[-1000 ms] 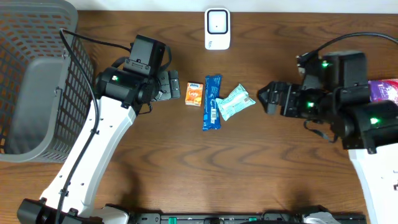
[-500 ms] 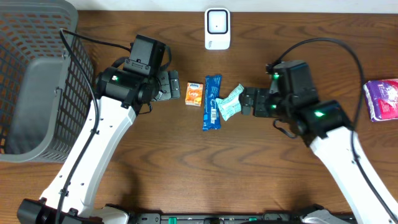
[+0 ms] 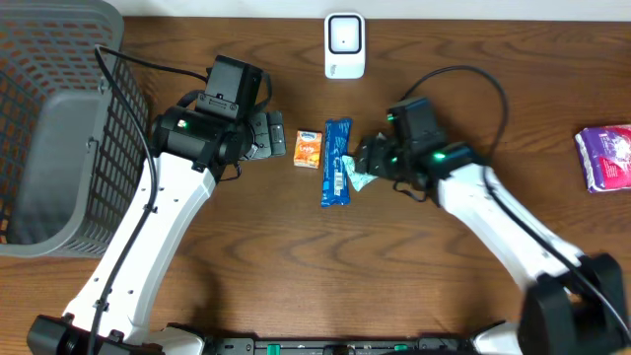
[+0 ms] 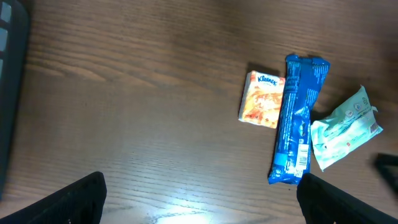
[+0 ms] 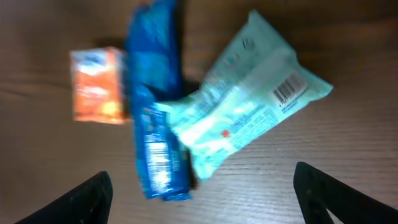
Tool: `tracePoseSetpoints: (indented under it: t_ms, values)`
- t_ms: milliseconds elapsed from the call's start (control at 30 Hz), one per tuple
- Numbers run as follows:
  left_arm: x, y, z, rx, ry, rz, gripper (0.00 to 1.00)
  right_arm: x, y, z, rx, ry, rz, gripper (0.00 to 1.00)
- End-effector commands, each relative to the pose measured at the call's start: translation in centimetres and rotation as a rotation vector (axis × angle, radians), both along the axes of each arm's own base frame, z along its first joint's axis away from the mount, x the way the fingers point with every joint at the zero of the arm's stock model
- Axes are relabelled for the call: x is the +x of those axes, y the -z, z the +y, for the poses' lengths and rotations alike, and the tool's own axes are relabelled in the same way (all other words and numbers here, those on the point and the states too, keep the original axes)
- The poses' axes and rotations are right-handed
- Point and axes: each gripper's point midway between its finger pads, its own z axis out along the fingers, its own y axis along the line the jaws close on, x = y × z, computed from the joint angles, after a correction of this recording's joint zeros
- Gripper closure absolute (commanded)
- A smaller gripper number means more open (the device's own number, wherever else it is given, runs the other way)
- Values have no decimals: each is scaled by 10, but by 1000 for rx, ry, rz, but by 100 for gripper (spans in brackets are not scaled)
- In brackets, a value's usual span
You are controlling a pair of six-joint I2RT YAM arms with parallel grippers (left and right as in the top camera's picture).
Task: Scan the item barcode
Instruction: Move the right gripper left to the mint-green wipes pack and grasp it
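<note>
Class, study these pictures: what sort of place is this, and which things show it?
Probably a mock shop checkout on a wooden table: a white scanner-like device, wrapped goods such as the blue bar and teal packet, and a gray basket.

My overhead feed is almost filled by a dark brown wooden table [image 3: 296, 286] with fine grain running side to side. A thin pale strip [image 3: 493, 8] runs along the top; I cannot tell if it is wall or the table's far edge. A grey mesh basket [image 3: 30, 59] stands at the left end. In my left wrist feed, a soft white glare [image 4: 180, 214] lies on the wood.
</note>
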Motion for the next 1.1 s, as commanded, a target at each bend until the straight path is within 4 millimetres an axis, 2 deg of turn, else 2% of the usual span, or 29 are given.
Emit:
tracePoseSetpoints:
  t_ms: [0,67,133,333,467,600,667,767,900,1067]
  values:
    - [1,1,2,11,4,3,2,4,30,-4,-143,-82,-4,10]
    - [1,1,2,11,4,3,2,4,41,-2,-191,-156,-11,10]
    - [1,1,2,11,3,2,2,7,47,-9,-270,-169,-24,11]
    - [1,1,2,11,3,2,2,14,43,5,-357,-377,-122,16]
    - [1,1,2,11,3,2,2,11,45,16,-407,-509,-159,16]
    - [1,1,2,11,3,2,2,9,55,15,-455,-517,-143,18]
    - [1,1,2,11,4,3,2,6,61,18,-460,-531,-130,25]
    - [1,1,2,11,3,2,2,6,64,19,-468,-534,-131,29]
    - [1,1,2,11,3,2,2,10,68,10,-534,-512,-131,30]
    - [1,1,2,11,3,2,2,6,97,5,-562,-524,-72,33]
